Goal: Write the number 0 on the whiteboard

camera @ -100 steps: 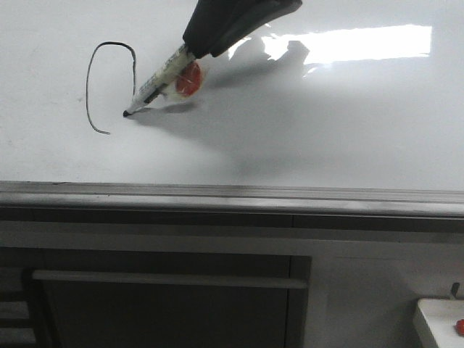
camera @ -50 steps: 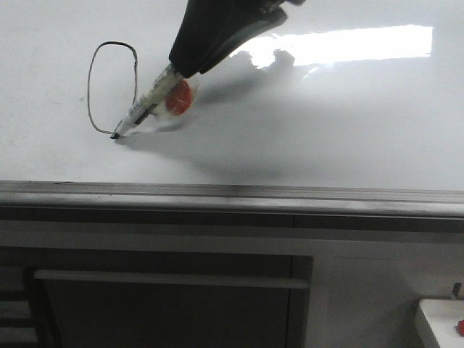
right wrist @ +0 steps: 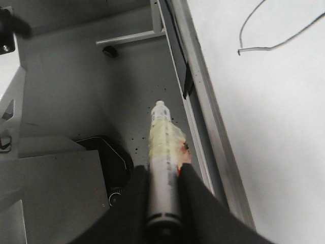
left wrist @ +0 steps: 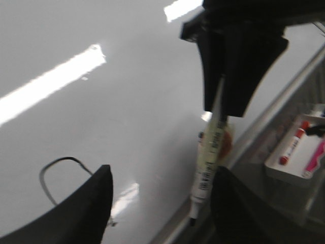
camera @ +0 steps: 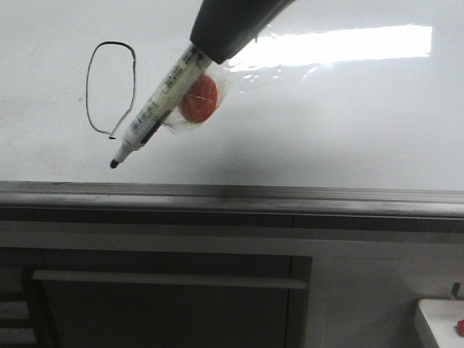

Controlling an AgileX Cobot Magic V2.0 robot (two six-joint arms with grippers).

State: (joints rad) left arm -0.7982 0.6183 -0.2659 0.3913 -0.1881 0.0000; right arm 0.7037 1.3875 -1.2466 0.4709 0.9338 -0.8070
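Now the number 0 (camera: 111,87) stands thin and black on the whiteboard (camera: 348,123); right gripper (right wrist: 161,190) clamps the marker (camera: 148,119), left gripper (left wrist: 157,203) spread.

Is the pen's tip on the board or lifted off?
Lifted off, it seems. The marker tip hangs below the number 0, and from the right tool it points past the whiteboard.

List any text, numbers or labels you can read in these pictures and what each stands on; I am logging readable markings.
"0": thin black hand-drawn oval outline on the large glossy white whiteboard.
Dark print along the white marker barrel held in the right gripper: too blurred to read.
Labels on the red and pink markers in the tray: too blurred to read.
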